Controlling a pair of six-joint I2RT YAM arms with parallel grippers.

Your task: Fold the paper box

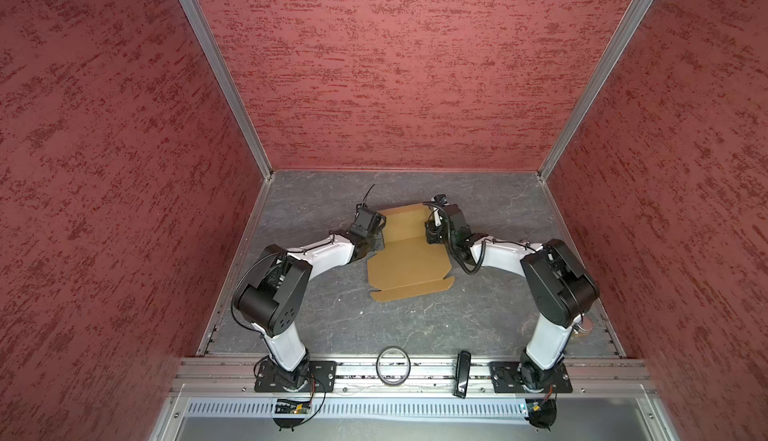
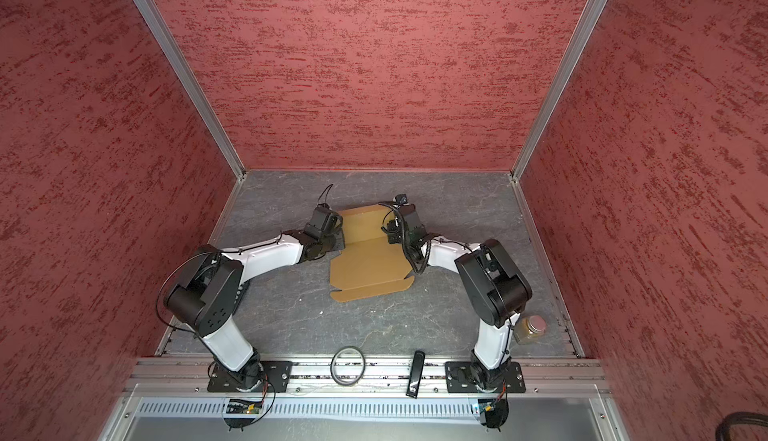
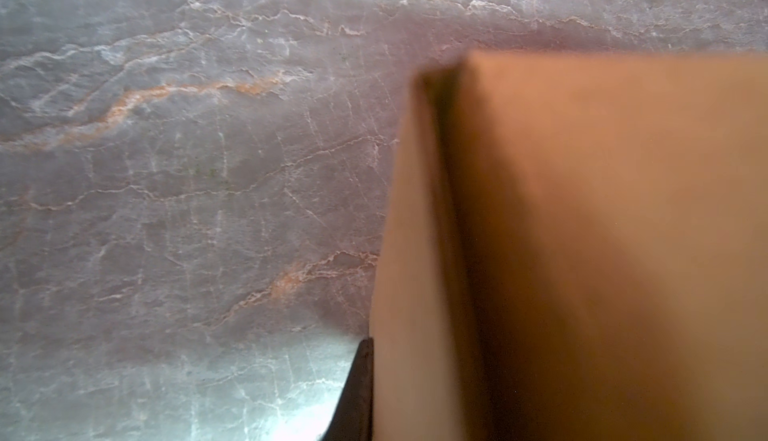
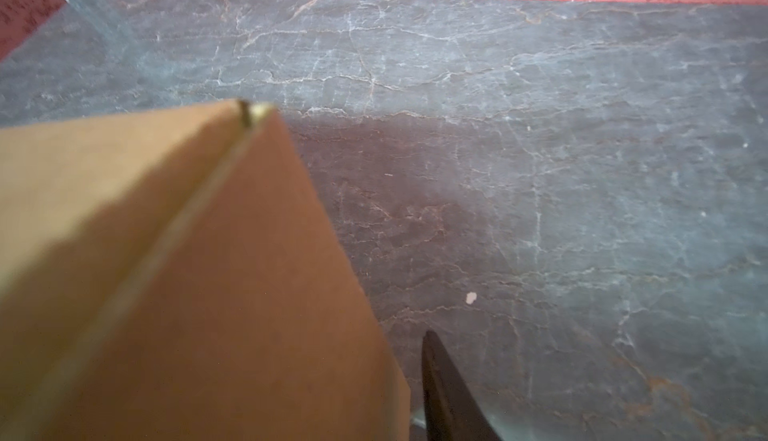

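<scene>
Tan cardboard: paper box (image 1: 409,260) sits mid-table (image 1: 415,326), part folded. Long axis runs from the rail (image 1: 428,370) side toward the back wall (image 1: 415,65), skewed a touch. Narrow tabbed flap at the near end lies flat, pointing at the rail. Far half has both side flaps stood up. My left gripper (image 1: 377,238) is clamped on the left flap, finger (image 3: 357,385) hard against its outer face. My right gripper (image 1: 432,231) is at the right flap, jaws parted, visible finger (image 4: 444,393) just clear of the cardboard.
</scene>
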